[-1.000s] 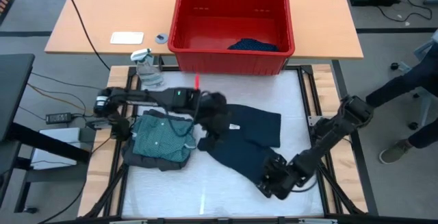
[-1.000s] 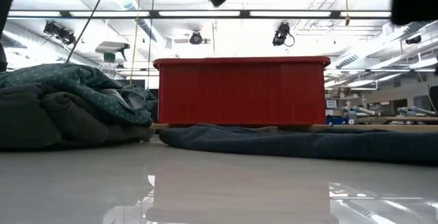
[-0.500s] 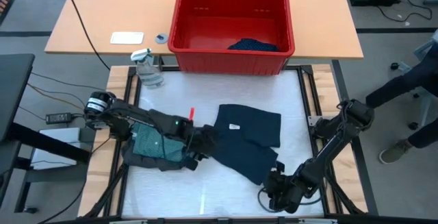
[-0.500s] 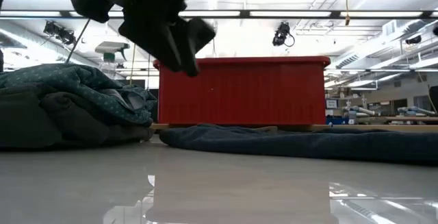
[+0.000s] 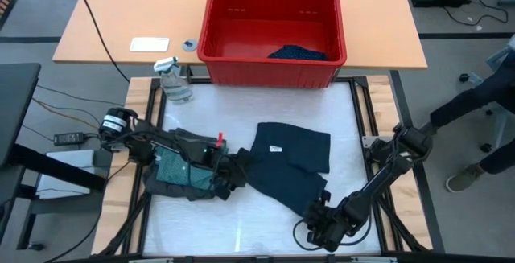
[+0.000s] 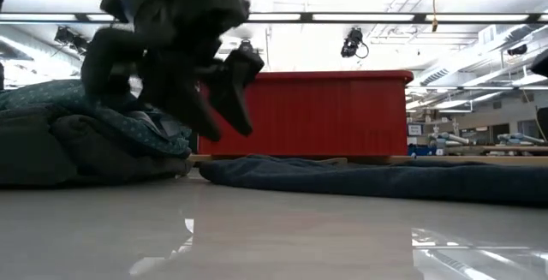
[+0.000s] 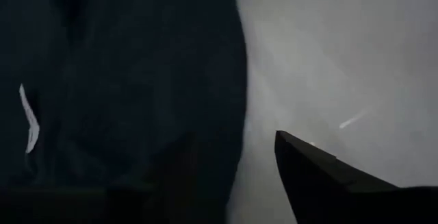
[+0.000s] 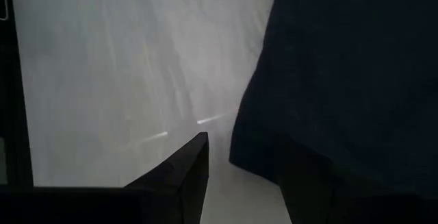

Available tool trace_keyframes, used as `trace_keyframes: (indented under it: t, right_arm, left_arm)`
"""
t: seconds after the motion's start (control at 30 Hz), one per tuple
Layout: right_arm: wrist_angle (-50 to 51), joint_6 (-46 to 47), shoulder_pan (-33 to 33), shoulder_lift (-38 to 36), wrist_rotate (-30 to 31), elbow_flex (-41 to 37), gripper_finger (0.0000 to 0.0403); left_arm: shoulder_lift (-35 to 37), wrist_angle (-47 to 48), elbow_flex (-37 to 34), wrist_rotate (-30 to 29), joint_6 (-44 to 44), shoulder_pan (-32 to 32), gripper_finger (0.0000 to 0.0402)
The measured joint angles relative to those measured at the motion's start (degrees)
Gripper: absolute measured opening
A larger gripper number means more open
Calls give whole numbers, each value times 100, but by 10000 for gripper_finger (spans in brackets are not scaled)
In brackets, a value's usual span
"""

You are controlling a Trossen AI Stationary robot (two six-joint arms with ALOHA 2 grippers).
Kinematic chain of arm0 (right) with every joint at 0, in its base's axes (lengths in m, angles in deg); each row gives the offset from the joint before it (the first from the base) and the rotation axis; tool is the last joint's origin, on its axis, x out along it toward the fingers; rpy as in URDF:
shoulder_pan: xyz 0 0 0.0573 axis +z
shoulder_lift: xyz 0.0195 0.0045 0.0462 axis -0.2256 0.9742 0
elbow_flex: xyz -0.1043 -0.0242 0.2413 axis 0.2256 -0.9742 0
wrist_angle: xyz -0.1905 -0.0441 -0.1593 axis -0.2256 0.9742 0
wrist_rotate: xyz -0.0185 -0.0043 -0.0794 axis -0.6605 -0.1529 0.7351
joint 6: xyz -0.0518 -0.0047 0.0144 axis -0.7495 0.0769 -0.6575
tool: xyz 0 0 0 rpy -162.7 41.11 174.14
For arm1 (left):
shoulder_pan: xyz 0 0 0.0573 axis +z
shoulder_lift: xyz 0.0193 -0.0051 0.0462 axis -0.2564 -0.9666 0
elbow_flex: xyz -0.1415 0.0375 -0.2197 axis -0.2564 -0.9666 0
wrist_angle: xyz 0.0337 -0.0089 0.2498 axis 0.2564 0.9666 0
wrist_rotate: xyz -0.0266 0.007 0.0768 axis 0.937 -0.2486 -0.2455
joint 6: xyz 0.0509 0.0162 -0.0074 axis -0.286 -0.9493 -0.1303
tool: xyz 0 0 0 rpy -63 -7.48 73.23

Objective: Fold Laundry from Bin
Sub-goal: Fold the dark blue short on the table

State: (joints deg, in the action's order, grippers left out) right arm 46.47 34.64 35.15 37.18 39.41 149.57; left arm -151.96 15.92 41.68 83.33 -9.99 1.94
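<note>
A navy garment [image 5: 291, 161] lies spread flat on the white mat [image 5: 265, 102]. A teal-green dotted T-shirt [image 5: 179, 169] rests on a dark grey piece [image 5: 173, 189] at the mat's left. The red bin [image 5: 273, 23] stands at the far side with a navy dotted piece [image 5: 298, 53] in it. My left gripper [image 7: 234, 138] is open above the navy garment's left edge [image 7: 236, 101], one finger over cloth and one over the mat. In the low view it [image 6: 224, 100] hangs clear of the table. My right gripper [image 8: 243, 142] is open over the garment's near right corner [image 8: 253, 142].
A spray bottle [image 5: 173, 82] stands at the mat's far left corner. A white card [image 5: 149, 44] and a small round thing [image 5: 190, 44] lie on the wooden table left of the bin. A person [image 5: 487, 106] stands beyond the right edge.
My left gripper has gone toward the table's near edge and come down, from over the navy garment's far left part to its left edge beside the teal shirt. My right gripper has gone a little toward the near edge. The garments have not moved.
</note>
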Motion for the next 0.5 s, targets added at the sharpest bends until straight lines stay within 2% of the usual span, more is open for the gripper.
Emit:
trace_keyframes:
  t: [0.17, 0.27, 0.4, 0.5]
  right_arm:
    - [-32, 163, -67, 275, -219, -7, 168]
    - [-84, 286, -132, 397, -340, 5, 156]
    - [-112, 480, -161, 424, -342, 9, 121]
    - [-101, 581, -164, 377, -336, 2, 95]
  left_arm:
    - [-4, -187, -317, 6, -211, 102, 217]
    - [-6, -211, -378, 6, -222, 202, 196]
    - [-7, -631, -477, 4, -239, 344, 161]
    - [-7, -787, -552, 6, -228, 423, 151]
